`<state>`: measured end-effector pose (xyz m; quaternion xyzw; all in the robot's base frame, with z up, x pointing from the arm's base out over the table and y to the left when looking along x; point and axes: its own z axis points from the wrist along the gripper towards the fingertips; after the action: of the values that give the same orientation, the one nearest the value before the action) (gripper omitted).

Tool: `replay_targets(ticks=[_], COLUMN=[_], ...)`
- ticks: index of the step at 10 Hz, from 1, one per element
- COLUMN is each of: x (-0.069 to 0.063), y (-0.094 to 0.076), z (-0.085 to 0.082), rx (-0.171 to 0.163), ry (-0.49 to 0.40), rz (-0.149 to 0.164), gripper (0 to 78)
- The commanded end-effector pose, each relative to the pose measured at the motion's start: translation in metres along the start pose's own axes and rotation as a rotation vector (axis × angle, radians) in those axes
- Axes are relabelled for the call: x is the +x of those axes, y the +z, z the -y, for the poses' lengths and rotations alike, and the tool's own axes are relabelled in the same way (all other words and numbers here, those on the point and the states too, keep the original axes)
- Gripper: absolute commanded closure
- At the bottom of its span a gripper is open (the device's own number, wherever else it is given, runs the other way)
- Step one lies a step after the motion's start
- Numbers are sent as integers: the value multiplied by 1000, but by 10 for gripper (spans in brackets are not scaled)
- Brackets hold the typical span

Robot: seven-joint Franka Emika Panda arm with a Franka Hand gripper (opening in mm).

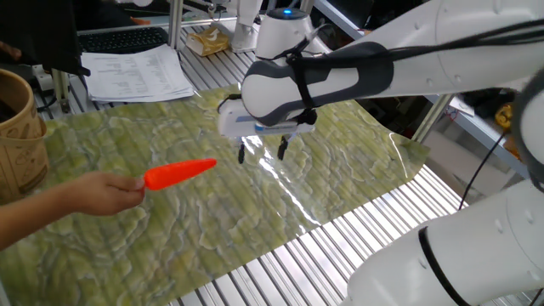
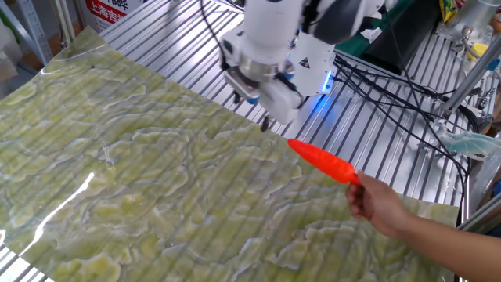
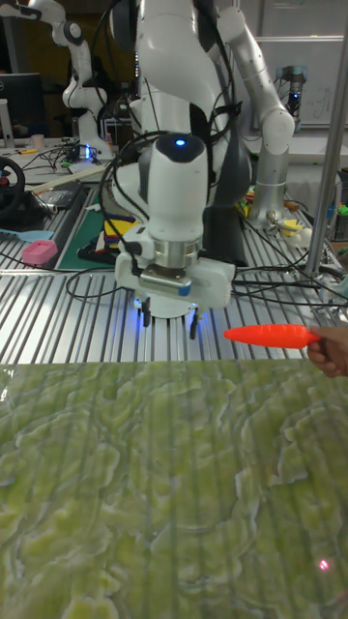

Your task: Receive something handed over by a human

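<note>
The human's bare hand [image 1: 93,194] holds an orange-red carrot-shaped toy [image 1: 178,173] by its thick end, tip aimed at my gripper [image 1: 261,153]. The gripper hangs open above the green mat, fingers pointing down, nothing between them, a short gap from the carrot's tip. From the other side, the carrot [image 2: 322,160] sits just right of and below the gripper [image 2: 252,111], with the hand [image 2: 380,205] behind it. In the tall view the carrot [image 3: 271,336] lies level, to the right of the gripper [image 3: 168,324], and the hand [image 3: 333,350] is at the right edge.
A wrinkled green mat [image 1: 255,212] covers the slatted metal table. A tan wooden bucket [image 1: 17,127] stands at the left edge, with papers [image 1: 136,72] behind it. Cables and the robot base with its blue light [image 2: 313,70] lie behind the mat.
</note>
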<state>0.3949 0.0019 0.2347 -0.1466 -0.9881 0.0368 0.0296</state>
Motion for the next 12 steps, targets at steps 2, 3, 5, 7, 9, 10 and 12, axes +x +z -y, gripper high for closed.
replay_targets(ticks=[2, 3, 5, 7, 9, 10, 12], x=[72, 72, 72, 72, 72, 72, 66], y=[-60, -60, -60, -60, -60, -60, -57], z=[-96, -96, -96, -96, -96, -96, -65], rx=[-122, -115, -113, -94, -77, -75, -82], ry=[270, 237, 227, 294, 315, 294, 292], rz=[-82, -44, -10, 10, -10, -16, 10], gripper=[1, 1, 1, 1, 1, 1, 1])
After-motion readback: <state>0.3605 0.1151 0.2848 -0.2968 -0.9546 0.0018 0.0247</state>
